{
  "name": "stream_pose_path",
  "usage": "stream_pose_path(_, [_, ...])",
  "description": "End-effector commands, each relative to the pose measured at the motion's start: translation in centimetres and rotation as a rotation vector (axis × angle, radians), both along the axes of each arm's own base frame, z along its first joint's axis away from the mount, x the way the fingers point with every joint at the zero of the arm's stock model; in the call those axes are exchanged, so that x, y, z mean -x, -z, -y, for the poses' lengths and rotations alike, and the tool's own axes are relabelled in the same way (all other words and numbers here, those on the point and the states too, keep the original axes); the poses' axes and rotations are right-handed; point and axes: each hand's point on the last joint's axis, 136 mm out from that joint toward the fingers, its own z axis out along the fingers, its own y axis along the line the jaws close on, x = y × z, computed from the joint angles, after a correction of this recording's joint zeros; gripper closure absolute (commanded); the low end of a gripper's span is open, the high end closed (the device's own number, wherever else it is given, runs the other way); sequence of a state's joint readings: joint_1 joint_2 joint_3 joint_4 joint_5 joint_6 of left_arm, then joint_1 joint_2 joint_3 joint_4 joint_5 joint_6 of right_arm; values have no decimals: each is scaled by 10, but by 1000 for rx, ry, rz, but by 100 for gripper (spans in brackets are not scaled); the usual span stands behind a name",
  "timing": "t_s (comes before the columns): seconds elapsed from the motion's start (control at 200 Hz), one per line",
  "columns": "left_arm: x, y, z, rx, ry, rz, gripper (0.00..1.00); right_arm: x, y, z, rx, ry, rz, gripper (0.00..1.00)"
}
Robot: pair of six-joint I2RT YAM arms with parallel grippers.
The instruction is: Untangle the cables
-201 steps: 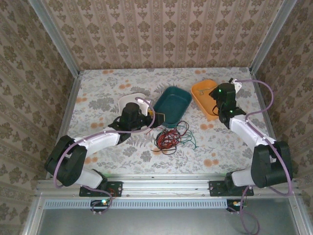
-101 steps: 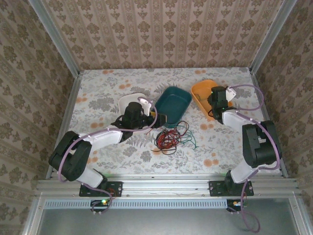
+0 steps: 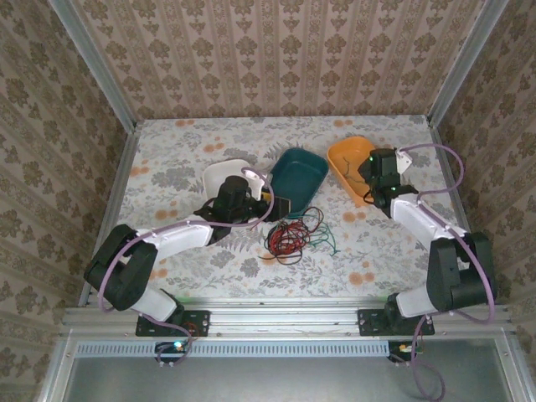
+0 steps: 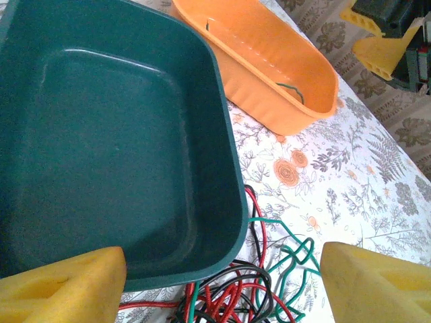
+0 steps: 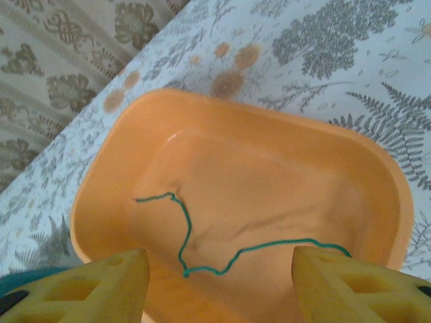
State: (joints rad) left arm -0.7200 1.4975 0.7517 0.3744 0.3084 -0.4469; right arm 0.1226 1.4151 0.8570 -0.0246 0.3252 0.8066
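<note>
The cables [image 3: 289, 237] lie in a small red, black and green tangle on the table, just in front of the teal tray [image 3: 303, 159]. My left gripper [image 3: 275, 203] is open at that tray's near corner. In the left wrist view its yellow fingers [image 4: 67, 286] straddle the tangle [image 4: 232, 299] from above, and nothing is held. My right gripper [image 3: 369, 181] hangs open over the orange tray [image 3: 342, 156]. One thin green cable [image 5: 185, 235] lies loose on that tray's floor, between and below the right gripper [image 5: 222, 282] fingers.
A white tray [image 3: 219, 173] sits behind my left wrist. The teal tray [image 4: 225, 134] is empty and the orange tray [image 4: 269, 114] stands close to its right. Wallpapered walls close in the table on three sides.
My right wrist has shifted and lowered over the orange tray, and its jaws have opened. The left gripper has edged slightly right toward the tangle.
</note>
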Motion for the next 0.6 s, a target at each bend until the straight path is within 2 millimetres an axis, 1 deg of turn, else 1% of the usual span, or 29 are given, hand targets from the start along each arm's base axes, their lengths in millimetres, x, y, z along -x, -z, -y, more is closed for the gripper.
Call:
stream_pose_path(0.0, [-1, -3, 7, -51, 15, 38, 23, 27, 9, -34, -22, -178, -59, 41])
stream_pose_path(0.09, [5, 6, 14, -122, 55, 53, 23, 51, 24, -66, -60, -326, -117, 41])
stream_pose_path(0.185, [14, 17, 24, -191, 111, 65, 23, 82, 45, -92, -80, -461, -209, 41])
stream_pose_path(0.295, [22, 25, 37, -228, 165, 66, 25, 116, 65, -105, -57, -566, -334, 42])
stream_pose_path(0.4, [25, 31, 47, -265, 192, 79, 25, 143, 82, -107, -60, -607, -449, 43])
stream_pose_path(0.505, [30, 39, 57, -320, 233, 99, 25, 160, 89, -105, -5, -643, -525, 42])
stream_pose_path(0.595, [33, 46, 61, -372, 242, 122, 25, 169, 94, -115, -26, -717, -566, 42])
